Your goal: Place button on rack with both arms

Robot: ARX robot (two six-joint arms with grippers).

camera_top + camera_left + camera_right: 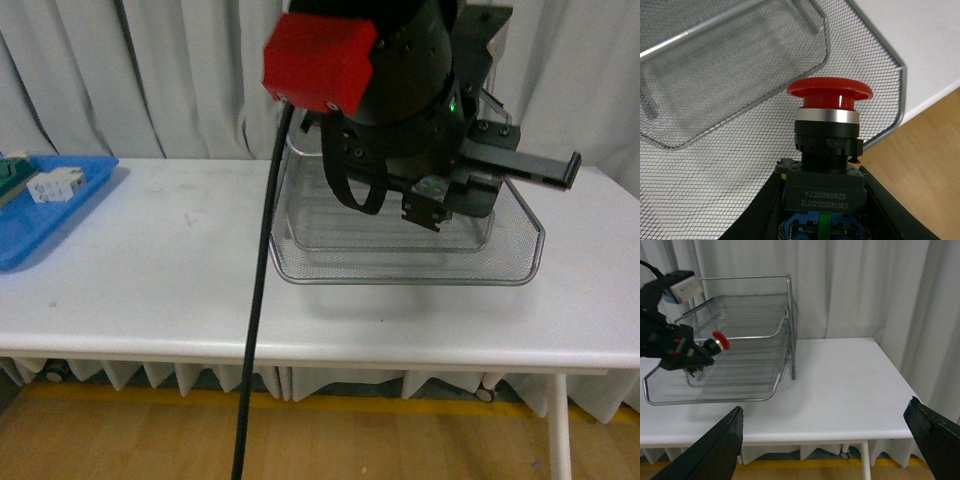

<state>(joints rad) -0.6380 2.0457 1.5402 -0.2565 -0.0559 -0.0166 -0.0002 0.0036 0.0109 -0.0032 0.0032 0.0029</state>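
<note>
**Button held over the rack, not yet set down**

The nearest risk is in the grip itself. The left gripper (pixel 822 172) holds the button (pixel 829 130) only by the sides of its dark blocky body, with the red cap and the metal collar sticking out well past the fingers (pixel 769 200). A knock on that cap would, I judge, lever the body round between them.

Just beyond it is the rack (pixel 900 100). The cap points at the mesh of a lower tier, and the wire lip of the tier above lies close by. If the arm pushes in without dropping a little, the cap could catch that lip. I cannot tell whether the button touches the mesh yet. If it is let go from above, the round cap may roll it towards the front rim, with the tabletop (pixel 840 380) edge and the floor beyond.

Further off, the task calls for both arms, yet the right one is well away from the rack and gives no support.

The grippers:
- **Left:** clamped on the button's body — a finger on each side.
- **Right:** the right gripper (pixel 825 407) has its fingers spread wide — nothing between them, touching nothing, and facing the rack from a distance across the tabletop.
</note>
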